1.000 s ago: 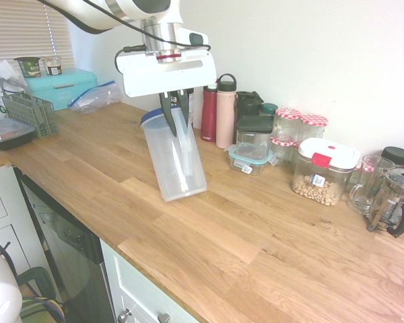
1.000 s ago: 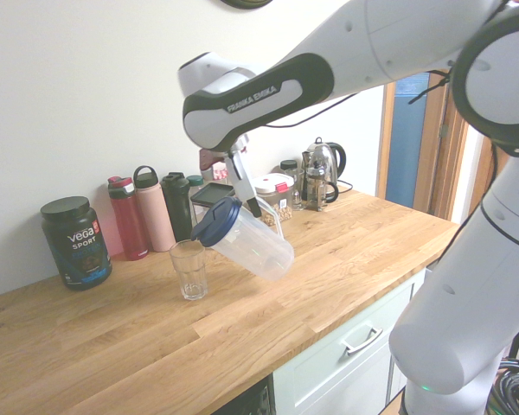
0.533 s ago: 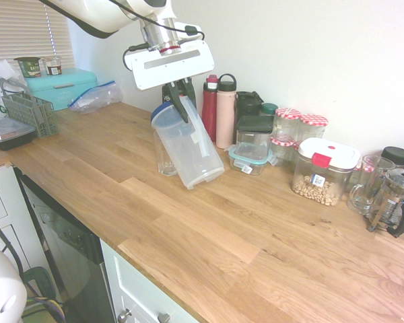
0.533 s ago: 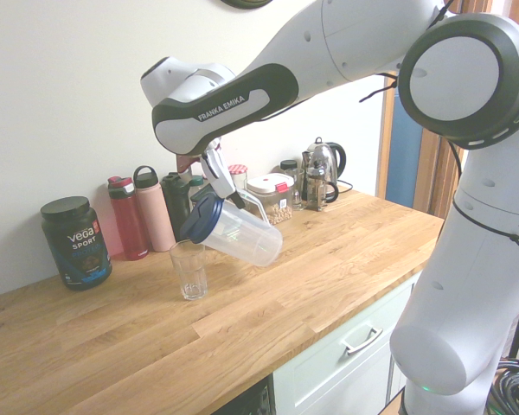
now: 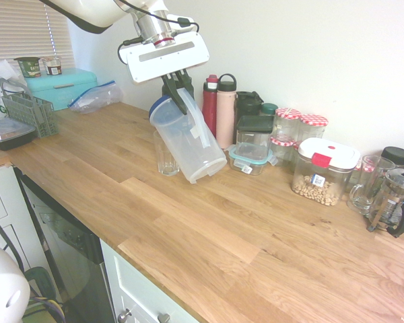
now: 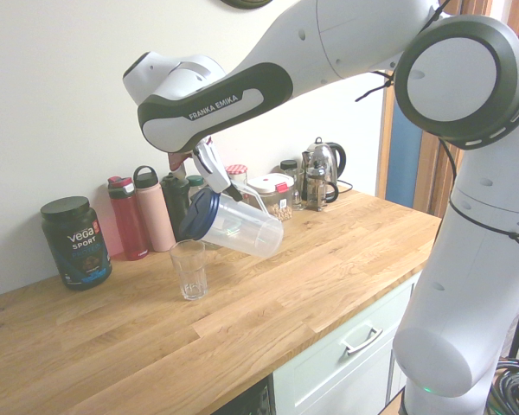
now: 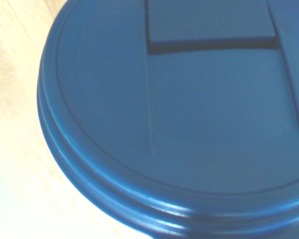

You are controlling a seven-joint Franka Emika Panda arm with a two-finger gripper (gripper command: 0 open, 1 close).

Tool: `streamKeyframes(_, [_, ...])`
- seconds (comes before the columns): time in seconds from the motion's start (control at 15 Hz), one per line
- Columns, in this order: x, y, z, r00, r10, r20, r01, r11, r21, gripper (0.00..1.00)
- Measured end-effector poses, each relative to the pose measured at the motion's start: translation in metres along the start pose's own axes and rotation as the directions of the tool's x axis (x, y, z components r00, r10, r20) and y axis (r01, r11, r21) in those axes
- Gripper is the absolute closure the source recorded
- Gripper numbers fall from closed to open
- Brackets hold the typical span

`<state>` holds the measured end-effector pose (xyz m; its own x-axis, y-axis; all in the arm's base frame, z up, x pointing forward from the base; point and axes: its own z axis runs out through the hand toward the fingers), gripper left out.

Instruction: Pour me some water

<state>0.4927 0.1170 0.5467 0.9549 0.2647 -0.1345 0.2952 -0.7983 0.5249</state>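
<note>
My gripper (image 5: 178, 92) is shut on the handle of a clear plastic pitcher (image 5: 190, 142) with a dark blue lid (image 5: 159, 106). The pitcher hangs steeply tilted, almost on its side in the second exterior view, where the pitcher (image 6: 241, 230) points its lid (image 6: 197, 216) sideways and slightly up, over a clear drinking glass (image 6: 189, 270). The glass (image 5: 165, 157) stands upright on the wooden counter (image 5: 209, 222), just under the lid's edge. I see no stream of water. The wrist view is filled by the blue lid (image 7: 179, 109), out of focus.
Along the wall stand a red bottle (image 5: 209, 111), a pink bottle (image 5: 225, 114), dark bottles, jars and a lidded tub of chickpeas (image 5: 321, 171). A French press (image 5: 390, 198) is far right. A black Vega tub (image 6: 75, 242) stands beside the glass. A teal box (image 5: 60, 87) and crate (image 5: 30, 111) sit at the far end.
The arm has carried the pitcher toward the wall and tipped it further over. Its lid end now sits above the glass.
</note>
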Motion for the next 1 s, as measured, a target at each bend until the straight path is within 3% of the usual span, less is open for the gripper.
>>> streamKeyframes(0.13, [0.001,0.001,0.000,1.000,0.023,-0.001,-0.023,1.000,0.007,1.00])
streamKeyframes(0.27, [-0.002,0.022,-0.015,0.995,0.093,-0.020,-0.092,0.993,0.080,1.00])
streamKeyframes(0.47, [-0.018,0.084,-0.029,0.972,0.236,-0.013,-0.228,0.951,0.208,1.00])
streamKeyframes(0.73, [-0.041,0.144,-0.005,0.906,0.415,0.086,-0.419,0.848,0.325,1.00])
streamKeyframes(1.0, [-0.079,0.181,0.035,0.797,0.574,0.186,-0.596,0.700,0.393,1.00])
